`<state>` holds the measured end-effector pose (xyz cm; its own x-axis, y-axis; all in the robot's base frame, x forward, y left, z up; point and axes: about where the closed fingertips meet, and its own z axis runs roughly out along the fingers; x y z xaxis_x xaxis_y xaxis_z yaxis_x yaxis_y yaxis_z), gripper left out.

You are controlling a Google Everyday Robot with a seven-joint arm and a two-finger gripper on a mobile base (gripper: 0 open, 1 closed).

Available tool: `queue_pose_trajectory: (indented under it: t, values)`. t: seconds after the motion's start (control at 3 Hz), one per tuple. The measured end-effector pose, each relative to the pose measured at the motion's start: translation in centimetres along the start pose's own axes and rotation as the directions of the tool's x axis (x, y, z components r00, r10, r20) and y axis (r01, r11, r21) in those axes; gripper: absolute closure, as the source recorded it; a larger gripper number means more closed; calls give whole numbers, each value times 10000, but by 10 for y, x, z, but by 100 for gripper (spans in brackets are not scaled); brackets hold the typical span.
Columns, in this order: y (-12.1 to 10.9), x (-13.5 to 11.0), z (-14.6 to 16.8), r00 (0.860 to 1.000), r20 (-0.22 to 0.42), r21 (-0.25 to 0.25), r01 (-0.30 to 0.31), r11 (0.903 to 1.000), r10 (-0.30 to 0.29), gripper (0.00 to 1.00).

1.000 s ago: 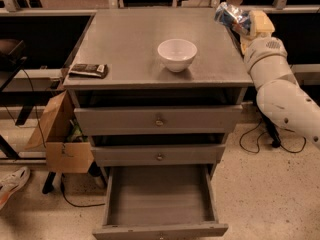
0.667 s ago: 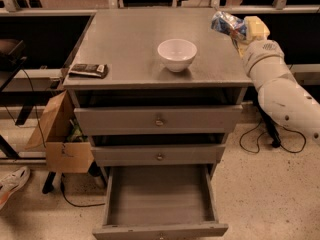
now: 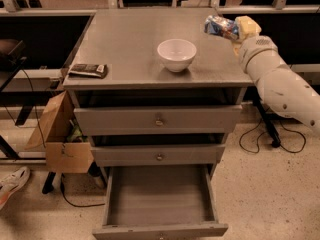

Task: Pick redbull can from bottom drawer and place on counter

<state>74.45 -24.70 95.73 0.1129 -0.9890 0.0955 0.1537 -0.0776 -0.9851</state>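
Observation:
My gripper (image 3: pixel 231 28) is at the right edge of the counter (image 3: pixel 130 39), a little above its surface, opening around the redbull can (image 3: pixel 219 26). The blue and silver can lies tilted in the fingers and sticks out to the left over the counter. My white arm (image 3: pixel 277 79) reaches in from the right. The bottom drawer (image 3: pixel 159 200) is pulled out and its grey floor is bare.
A white bowl (image 3: pixel 176 54) stands mid-counter, left of the can. A dark flat snack packet (image 3: pixel 88 70) lies at the counter's front left corner. The two upper drawers (image 3: pixel 159 120) are closed. A cardboard box (image 3: pixel 60 139) and cables sit left of the cabinet.
My gripper has carried the can leftward, from beyond the counter's right edge to over the counter, and a little lower.

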Motion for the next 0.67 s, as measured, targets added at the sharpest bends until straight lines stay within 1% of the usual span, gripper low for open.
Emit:
queue_pose_trajectory:
  t: [0.33,0.67]
  values:
    - [6,-9,9,9992,241,-371,332,9988,-323,42]
    - [13,-14,18,9990,243,-777,400,9962,-382,19]
